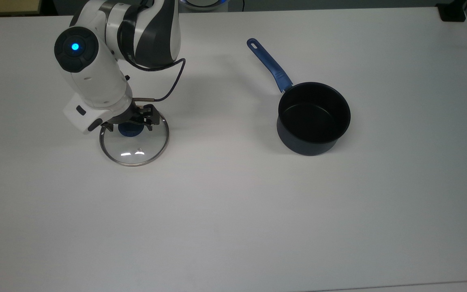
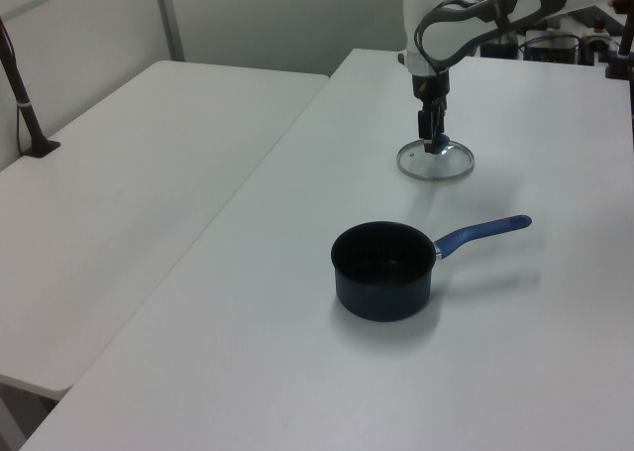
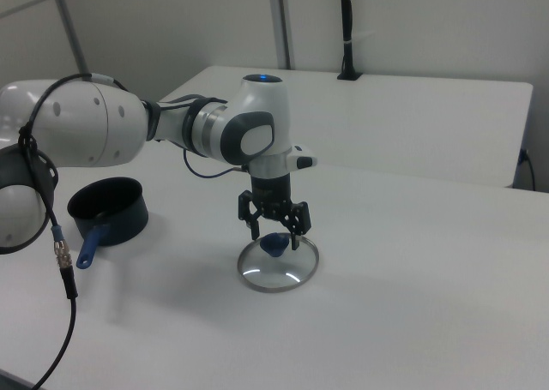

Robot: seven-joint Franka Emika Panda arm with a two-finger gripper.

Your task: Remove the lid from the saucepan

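The glass lid [image 1: 135, 148] with its blue knob [image 1: 130, 129] lies flat on the white table at the top view's left, apart from the saucepan. The dark saucepan [image 1: 313, 117] stands uncovered at the top view's right, its blue handle [image 1: 268, 64] pointing up-left. My gripper [image 3: 274, 234] hangs straight over the knob, open, its fingers spread to either side and slightly above it. The left view has the gripper [image 2: 433, 139] above the lid [image 2: 436, 161], with the saucepan [image 2: 382, 271] nearer the camera.
The white table [image 1: 233, 202] spreads wide around both objects. A second white table [image 2: 119, 193] adjoins it at the left view's left. A black post [image 3: 346, 30] stands on the far table in the right view.
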